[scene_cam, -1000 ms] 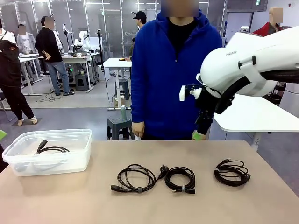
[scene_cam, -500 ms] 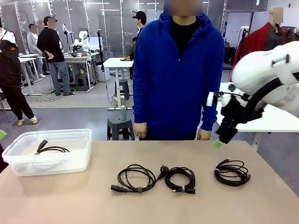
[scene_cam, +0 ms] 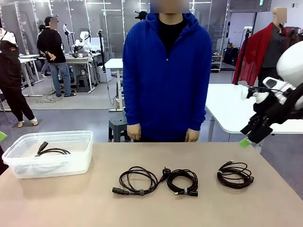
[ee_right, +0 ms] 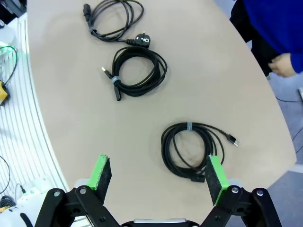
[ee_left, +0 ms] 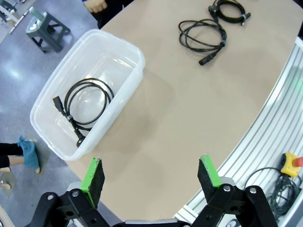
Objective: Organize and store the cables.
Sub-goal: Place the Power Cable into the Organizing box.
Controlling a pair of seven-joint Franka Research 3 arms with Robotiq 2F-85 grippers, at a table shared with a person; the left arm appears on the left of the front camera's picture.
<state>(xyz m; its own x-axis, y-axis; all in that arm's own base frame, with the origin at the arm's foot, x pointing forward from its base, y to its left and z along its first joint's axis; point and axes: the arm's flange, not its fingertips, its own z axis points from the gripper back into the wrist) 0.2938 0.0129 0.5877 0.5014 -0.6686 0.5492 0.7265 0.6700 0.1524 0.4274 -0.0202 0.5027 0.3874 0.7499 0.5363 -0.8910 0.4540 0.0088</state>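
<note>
Three coiled black cables lie on the tan table [scene_cam: 71, 203]: a left coil [scene_cam: 137, 180] with chunky plugs, a middle coil [scene_cam: 182, 181] and a right coil [scene_cam: 235, 174]. Another coiled cable [scene_cam: 53, 151] rests inside the clear plastic bin [scene_cam: 80, 163]. My right gripper [scene_cam: 248, 139] hangs open in the air above the table's far right corner, up and right of the right coil [ee_right: 189, 150]. My left gripper [ee_left: 151, 176] is open high over the table's near left, with the bin [ee_left: 128, 82] and its cable [ee_left: 85, 104] below it. Nothing is between either gripper's fingers.
A person in a blue hoodie [scene_cam: 165, 75] stands at the far edge, hands [scene_cam: 134, 132] hanging at the sides. A white table [scene_cam: 232, 111] stands behind on the right. A yellow emergency-stop box [ee_left: 289, 163] and loose wiring sit beyond the near edge.
My right arm has swung to the right and away from the middle, its gripper now over the far right corner. The person has shifted slightly left. The cables have not moved.
</note>
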